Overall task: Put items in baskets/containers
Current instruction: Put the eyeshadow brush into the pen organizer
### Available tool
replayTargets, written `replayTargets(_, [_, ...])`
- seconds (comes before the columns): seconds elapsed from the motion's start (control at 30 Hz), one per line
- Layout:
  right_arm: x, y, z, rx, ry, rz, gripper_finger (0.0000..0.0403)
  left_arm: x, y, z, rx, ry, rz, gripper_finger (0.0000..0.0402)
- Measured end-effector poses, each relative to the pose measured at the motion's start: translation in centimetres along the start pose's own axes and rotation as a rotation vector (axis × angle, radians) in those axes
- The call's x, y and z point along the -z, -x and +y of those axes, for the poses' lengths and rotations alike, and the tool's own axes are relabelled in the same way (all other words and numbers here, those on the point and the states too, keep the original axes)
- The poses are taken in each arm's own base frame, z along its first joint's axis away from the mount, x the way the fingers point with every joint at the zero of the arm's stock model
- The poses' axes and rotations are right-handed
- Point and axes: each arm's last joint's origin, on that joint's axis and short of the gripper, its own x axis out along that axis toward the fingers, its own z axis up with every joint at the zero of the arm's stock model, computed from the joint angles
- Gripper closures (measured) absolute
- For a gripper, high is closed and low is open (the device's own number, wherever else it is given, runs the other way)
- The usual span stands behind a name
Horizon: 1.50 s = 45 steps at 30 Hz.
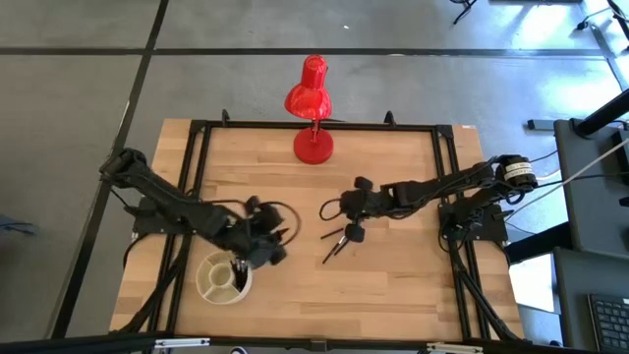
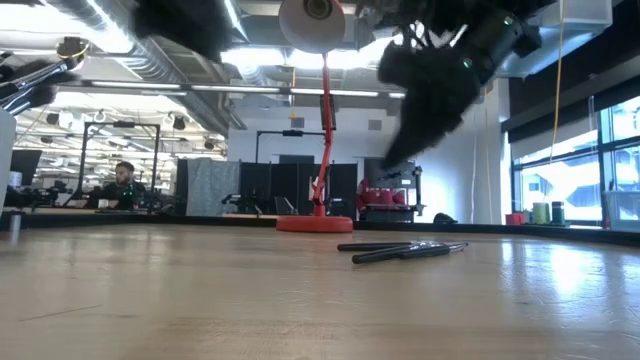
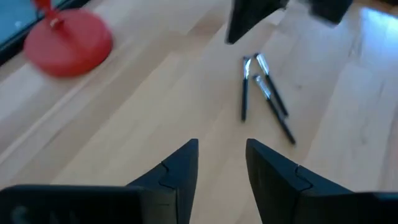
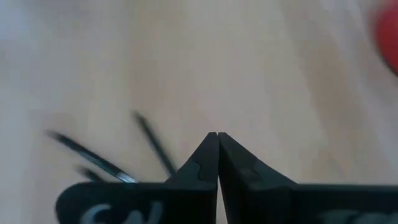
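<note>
Centrally on the worktop (image 1: 393, 285), loose makeup brushes (image 1: 337, 243): light, stiff, roll-prone; pinch mid-handle. Right gripper (image 1: 354, 232), fingers pressed together, empty, hovers above. Left gripper (image 1: 263, 246), fingers spread, over divided dish (image 1: 220, 278).

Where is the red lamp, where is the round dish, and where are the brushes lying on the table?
red lamp (image 1: 314, 147), high view, on its round base.
round dish (image 1: 208, 282), high view, on its cream rim.
brushes (image 3: 272, 99), left wrist view, on one dark handle.

pale matt wood-plank table (image 1: 393, 285), glossy red lamp (image 1: 313, 96), dark brushes (image 3: 264, 93) with shiny silver ferrules
</note>
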Motion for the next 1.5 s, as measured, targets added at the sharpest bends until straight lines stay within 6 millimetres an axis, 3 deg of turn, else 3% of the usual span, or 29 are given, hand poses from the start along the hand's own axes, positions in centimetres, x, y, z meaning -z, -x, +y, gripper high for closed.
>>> replayTargets(0.17, [1.9, 0.5, 0.5, 0.198, 0.037, 0.133, 0.0398, -1.5, -5.9, -1.8, 0.06, -0.078, -0.043, 0.0272])
replayTargets(0.37, [3.7, 0.7, 1.0, 0.189, 0.056, 0.212, 0.0374, -1.9, -13.9, -2.9, 0.179, -0.147, -0.087, 0.0272])
replayTargets(0.53, [5.6, 1.0, 0.7, 0.114, 0.047, 0.223, 0.0339, -1.3, -17.8, -2.6, 0.227, -0.169, -0.098, 0.0272])
replayTargets(0.73, [7.5, 2.8, -0.5, 0.127, -0.077, 0.088, 0.0305, -1.3, -21.0, -1.8, 0.204, -0.157, -0.171, 0.0272])
replayTargets(0.9, [9.4, 3.7, -1.0, -0.004, -0.205, -0.072, 0.0301, -2.5, -23.3, -1.2, 0.28, -0.092, -0.174, 0.0272])
replayTargets(1.1, [11.5, 4.2, -1.9, 0.082, -0.316, -0.112, 0.0301, -3.8, -26.0, -1.5, 0.325, -0.119, -0.133, 0.0272])
replayTargets(1.5, [12.7, 4.0, -2.1, 0.094, -0.328, -0.1, 0.0301, -4.1, -27.8, -2.3, 0.272, -0.21, 0.009, 0.0272])
